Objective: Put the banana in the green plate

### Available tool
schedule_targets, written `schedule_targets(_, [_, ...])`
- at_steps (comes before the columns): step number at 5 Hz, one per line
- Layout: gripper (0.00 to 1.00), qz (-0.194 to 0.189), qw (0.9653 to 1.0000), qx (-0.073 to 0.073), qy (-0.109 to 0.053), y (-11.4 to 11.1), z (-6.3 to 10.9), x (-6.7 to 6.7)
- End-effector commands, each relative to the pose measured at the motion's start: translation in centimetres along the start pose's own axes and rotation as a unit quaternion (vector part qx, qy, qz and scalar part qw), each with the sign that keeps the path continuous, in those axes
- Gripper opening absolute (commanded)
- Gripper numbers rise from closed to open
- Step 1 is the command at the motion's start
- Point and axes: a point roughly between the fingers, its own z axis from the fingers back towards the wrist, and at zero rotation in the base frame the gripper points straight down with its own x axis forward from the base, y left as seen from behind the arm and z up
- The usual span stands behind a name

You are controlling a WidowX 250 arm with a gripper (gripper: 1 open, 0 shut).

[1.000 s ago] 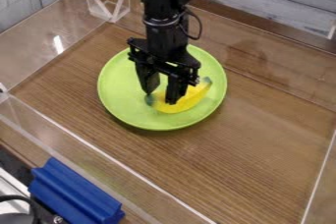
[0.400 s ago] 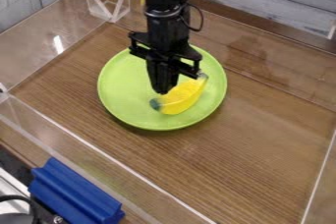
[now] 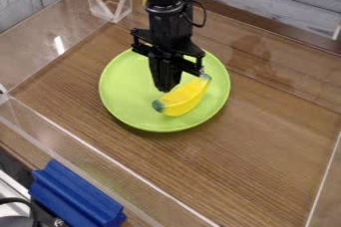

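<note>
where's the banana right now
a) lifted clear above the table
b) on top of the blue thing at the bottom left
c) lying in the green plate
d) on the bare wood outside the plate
c: the banana lies inside the green plate, toward its right side, just beside the shut end effector, whose tip is down in the plate.

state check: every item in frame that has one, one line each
banana: lying in the green plate, right of centre, not held
green plate: flat on the table, holding the banana
end effector: shut, empty, pointing down over the plate beside the banana
blue object: resting at the near edge, untouched
</note>
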Motion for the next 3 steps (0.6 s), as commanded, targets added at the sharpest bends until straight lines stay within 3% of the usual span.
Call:
schedule_targets(1, [0.00,-0.001,0.9993,0.004,-0.037,0.28,2.02,0.87])
schedule_targets(2, [1.00,-0.004,0.9993,0.003,-0.036,0.29,1.77,0.98])
schedule_targets(3, [1.00,-0.008,0.9993,0.001,-0.036,0.29,1.53,1.08])
